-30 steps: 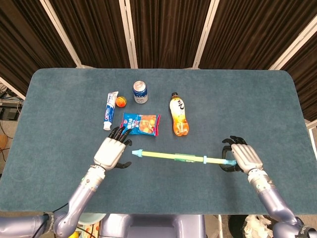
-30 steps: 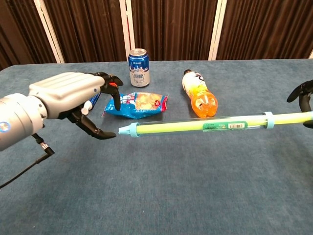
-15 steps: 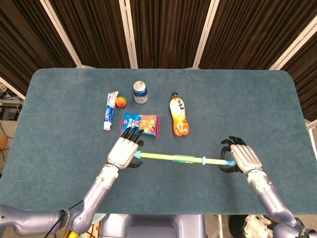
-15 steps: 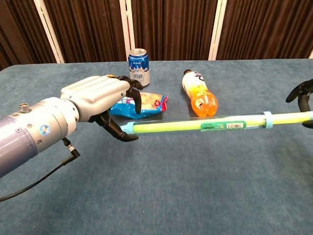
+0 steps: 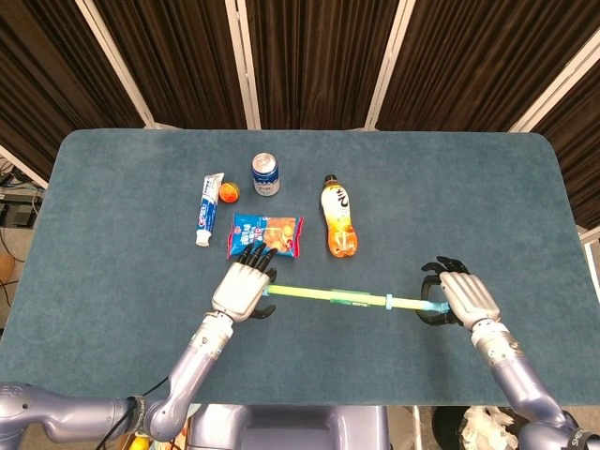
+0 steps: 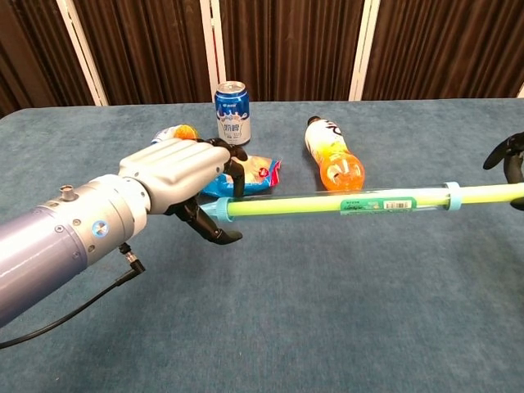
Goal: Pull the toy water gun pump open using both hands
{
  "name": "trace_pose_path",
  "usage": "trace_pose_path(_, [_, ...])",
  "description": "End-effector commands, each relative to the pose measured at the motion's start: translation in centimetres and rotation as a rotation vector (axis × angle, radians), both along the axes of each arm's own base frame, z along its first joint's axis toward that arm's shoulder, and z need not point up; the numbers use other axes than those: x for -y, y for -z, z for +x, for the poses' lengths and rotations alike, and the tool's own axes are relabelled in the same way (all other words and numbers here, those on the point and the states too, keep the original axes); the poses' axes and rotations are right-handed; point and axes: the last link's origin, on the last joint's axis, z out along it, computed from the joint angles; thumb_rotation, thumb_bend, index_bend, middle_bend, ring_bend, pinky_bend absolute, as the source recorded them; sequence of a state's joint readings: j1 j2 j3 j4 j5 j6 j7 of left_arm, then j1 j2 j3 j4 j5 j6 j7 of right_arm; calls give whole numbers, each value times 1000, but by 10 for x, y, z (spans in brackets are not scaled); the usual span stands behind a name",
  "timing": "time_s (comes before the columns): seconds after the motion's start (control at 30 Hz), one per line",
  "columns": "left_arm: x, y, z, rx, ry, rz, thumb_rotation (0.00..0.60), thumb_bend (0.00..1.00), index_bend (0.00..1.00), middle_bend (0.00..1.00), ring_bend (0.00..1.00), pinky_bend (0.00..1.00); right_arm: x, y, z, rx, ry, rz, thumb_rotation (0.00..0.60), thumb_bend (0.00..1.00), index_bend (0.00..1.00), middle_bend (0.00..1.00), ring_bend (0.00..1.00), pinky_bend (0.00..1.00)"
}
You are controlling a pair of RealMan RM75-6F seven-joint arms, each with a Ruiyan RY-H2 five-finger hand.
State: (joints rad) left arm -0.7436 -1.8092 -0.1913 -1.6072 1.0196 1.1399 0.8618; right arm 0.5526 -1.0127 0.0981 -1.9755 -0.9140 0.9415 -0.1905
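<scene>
The toy water gun (image 5: 352, 299) is a long clear tube with a yellow-green rod and blue collars, hanging level above the blue table (image 5: 112, 234). My right hand (image 5: 457, 298) grips its right end; the chest view shows only that hand's dark fingers (image 6: 506, 157) at the right edge. My left hand (image 5: 244, 289) sits over the tube's left end. In the chest view the left hand (image 6: 182, 173) arches its fingers over the blue end cap (image 6: 219, 212) with the thumb below. A gap shows between them and the tube (image 6: 344, 202).
Behind the tube lie a snack packet (image 5: 267, 234), an orange drink bottle (image 5: 338, 228), a blue can (image 5: 265, 173), a toothpaste tube (image 5: 206, 208) and a small orange ball (image 5: 228, 193). The snack packet is just beyond my left hand's fingertips.
My left hand has moved right from beside the tube's left end until it covers the end cap. The right hand and the tube have barely shifted.
</scene>
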Motion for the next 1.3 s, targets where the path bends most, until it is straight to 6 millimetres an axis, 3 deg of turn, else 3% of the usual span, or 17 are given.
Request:
trace_pose_path(0.03, [0, 2, 1, -3, 1, -1, 600, 220, 406, 81, 0, 78, 0, -1, 0, 1, -1, 0, 600, 676, 964, 216, 48, 0])
trace_pose_path(0.8, [3, 1, 6, 2, 9, 3, 600, 235, 416, 78, 0, 78, -1, -1, -1, -1, -1, -5, 600, 676, 965, 217, 49, 0])
trace_pose_path(1.07, [4, 2, 6, 3, 12, 8, 600, 342, 465, 89, 0, 78, -1, -2, -2, -5, 1, -8, 600, 677, 965, 218, 49, 0])
trace_pose_path(1.3, [5, 1, 8, 10, 21, 13, 600, 360, 482, 92, 0, 78, -2, -1, -3, -8, 2, -7, 600, 676, 965, 220, 48, 0])
